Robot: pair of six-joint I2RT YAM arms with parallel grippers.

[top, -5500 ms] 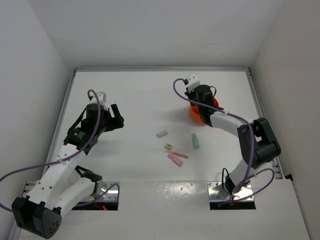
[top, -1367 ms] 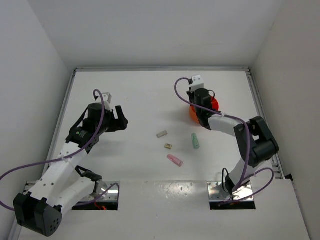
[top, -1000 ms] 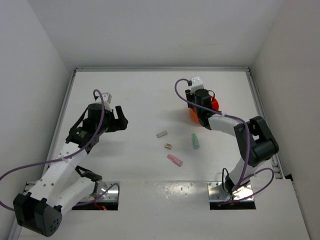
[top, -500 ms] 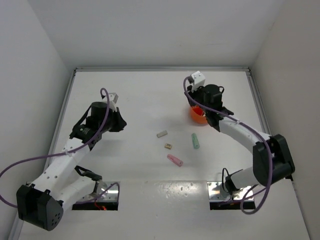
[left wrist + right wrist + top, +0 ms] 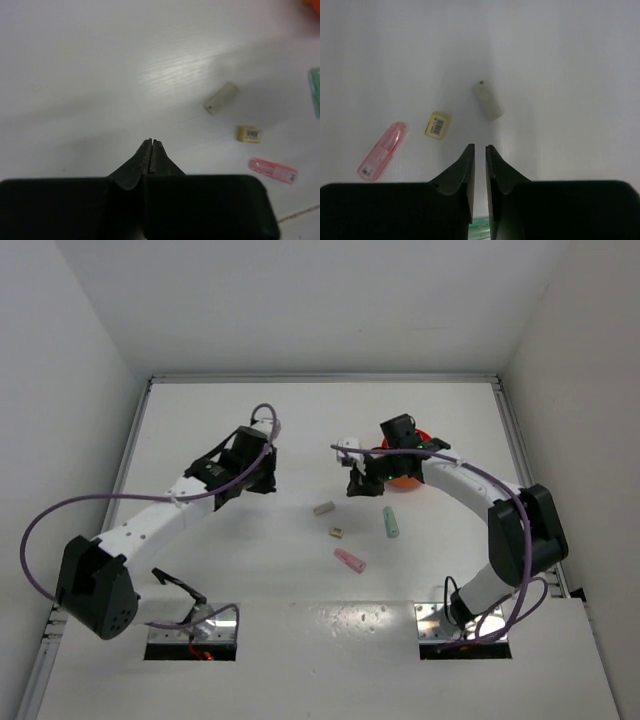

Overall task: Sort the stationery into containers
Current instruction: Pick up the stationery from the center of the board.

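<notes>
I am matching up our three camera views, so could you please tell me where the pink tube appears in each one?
Top external: the pink tube lies just below centre, closest of the loose items to the arm bases.
Left wrist: pink tube at lower right.
Right wrist: pink tube at lower left.
Shared landmark: the tan block, near the tube in every view.

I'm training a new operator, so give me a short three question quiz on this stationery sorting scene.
1. How many loose items lie on the table?
2. True or false: the left claw grips the grey block.
3. Which lies nearest the table's near edge? A grey block; B pink tube; C mint-green stick.
Key: 1 four: grey block, tan block, mint-green stick, pink tube. 2 false, it is shut and empty. 3 B.
</notes>
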